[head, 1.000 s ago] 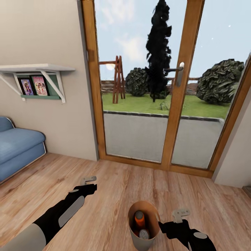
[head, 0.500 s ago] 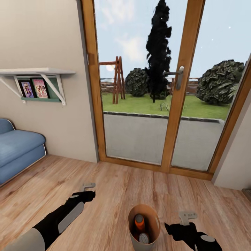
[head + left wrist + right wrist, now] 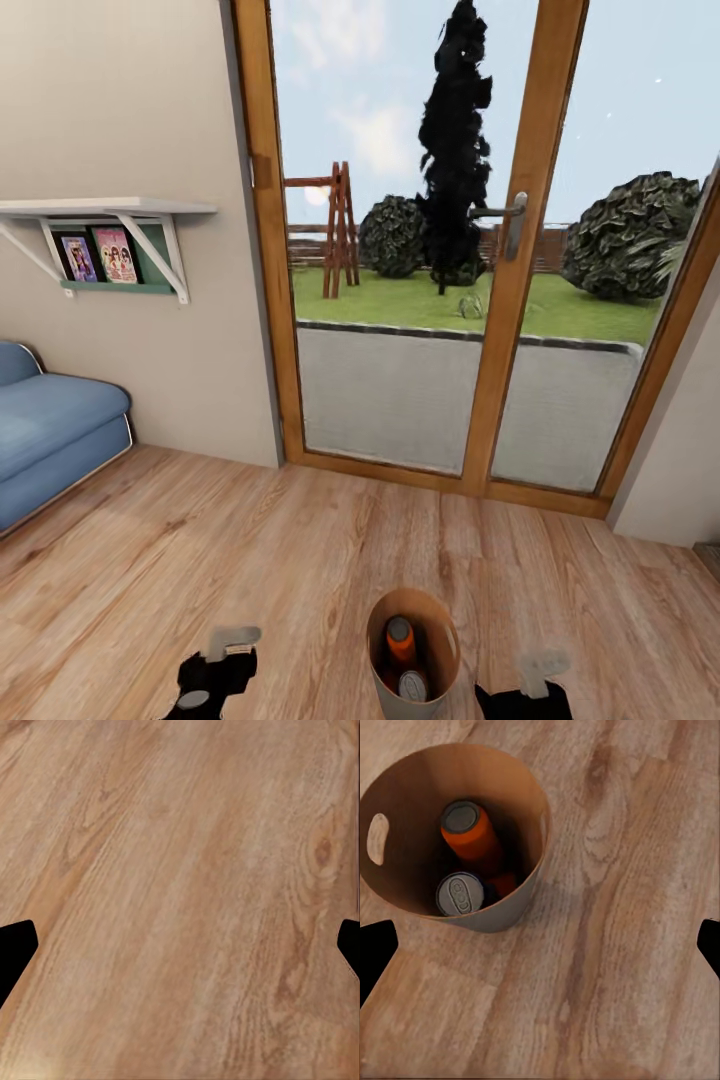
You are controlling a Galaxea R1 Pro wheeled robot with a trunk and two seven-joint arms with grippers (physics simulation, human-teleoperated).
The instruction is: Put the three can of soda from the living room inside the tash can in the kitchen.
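Observation:
The tash can point(image 3: 440, 630) stands upright on the wood floor at the bottom centre of the head view. Inside it an orange can of soda point(image 3: 400, 638) leans, with a silvery can top point(image 3: 412, 685) beside it. The right wrist view looks down into the tash can point(image 3: 412, 791): an orange can point(image 3: 474, 840), a grey-topped can point(image 3: 459, 894) and a sliver of orange point(image 3: 505, 881) behind them. My right gripper point(image 3: 540, 668) is open, to the right of the bin and apart from it. My left gripper point(image 3: 228, 642) is open over bare floor point(image 3: 180, 907).
This is the living room: a blue sofa point(image 3: 50, 430) at the left, a wall shelf point(image 3: 100, 208) above it, and wood-framed glass doors point(image 3: 500, 300) straight ahead. Wood-plank floor point(image 3: 300, 540) stretches between the bin and the doors.
Both arms have drawn back toward the bottom edge of the head view. The right gripper has moved off the bin's rim. The bin and cans have stayed put.

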